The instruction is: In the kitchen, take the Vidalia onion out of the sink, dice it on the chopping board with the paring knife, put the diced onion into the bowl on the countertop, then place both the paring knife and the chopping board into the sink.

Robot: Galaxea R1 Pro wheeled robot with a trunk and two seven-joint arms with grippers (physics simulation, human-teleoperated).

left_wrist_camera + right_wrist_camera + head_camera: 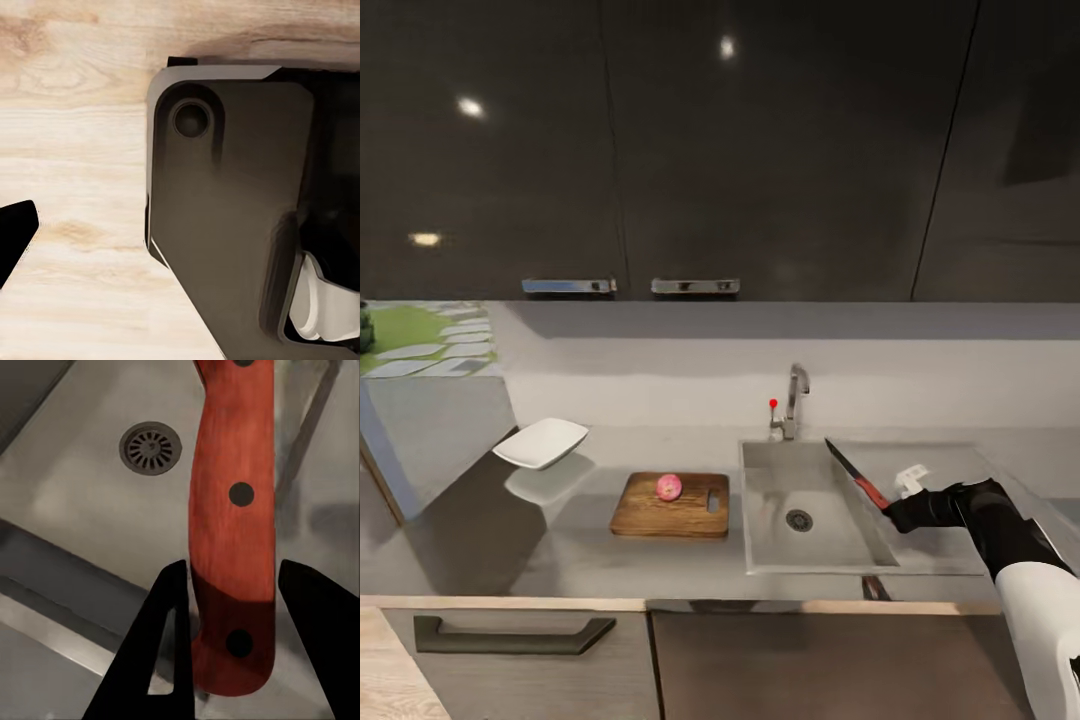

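Onion [669,487] whole, resting on the chopping board [671,506], near the middle. Board flat on the countertop [560,560], just left of the sink [830,540]. White bowl [541,443] well left of the board, resting on the counter with its reflection beneath.

Knife [857,476] held over the sink's right side, blade angled up and toward the faucet [792,402]. Right gripper [232,585] pinching the red handle [234,510] between both fingers [161,652], drain [151,447] below.

Left gripper: one dark finger [15,240] visible over a pale wood floor [75,187] beside the robot's dark base [232,195]; finger spread cannot be told.
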